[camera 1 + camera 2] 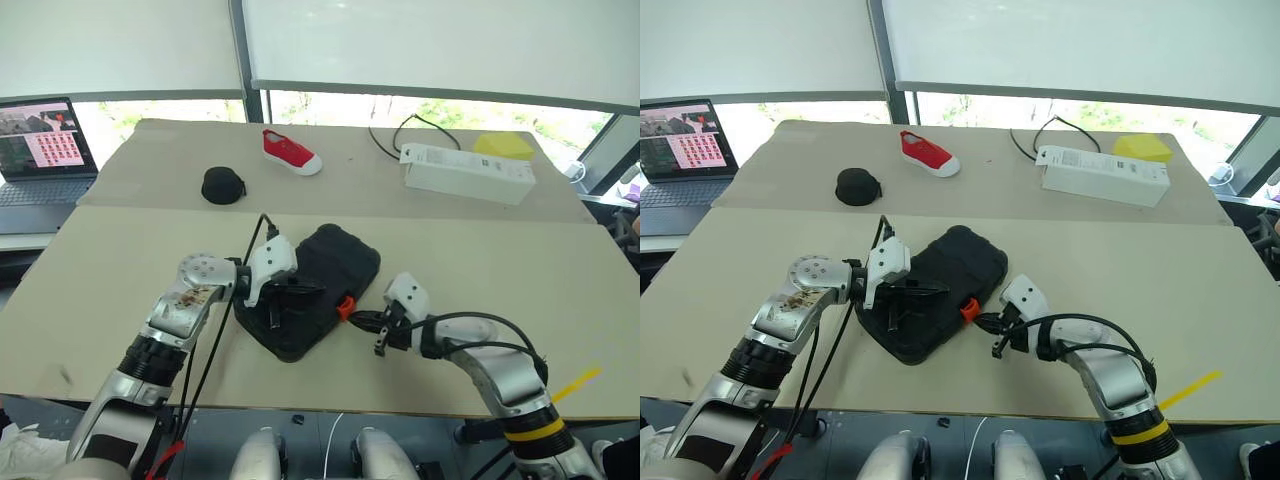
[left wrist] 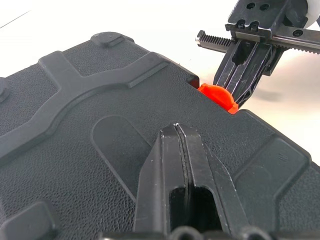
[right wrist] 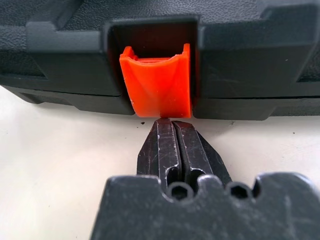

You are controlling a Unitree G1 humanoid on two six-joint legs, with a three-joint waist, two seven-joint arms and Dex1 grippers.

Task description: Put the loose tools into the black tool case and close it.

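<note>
Black tool case (image 1: 325,270) lid down | left gripper (image 2: 178,131) jaws closed, on lid | right gripper (image 3: 172,122) jaws closed, at orange latch (image 3: 156,80)

Black tool case (image 2: 75,150): matt pebbled plastic. Orange latch (image 3: 157,80): smooth plastic, slight sheen. Right gripper (image 3: 172,122) fingers scuffed black. Table (image 1: 500,270) matt beige.

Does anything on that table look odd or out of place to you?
A single red shoe lies on the far table, beside a small black pouch, an odd companion to a tool job. The black tool case sits askew to the table edge, lid down, and its orange latch looks tilted out rather than snapped flat.
</note>
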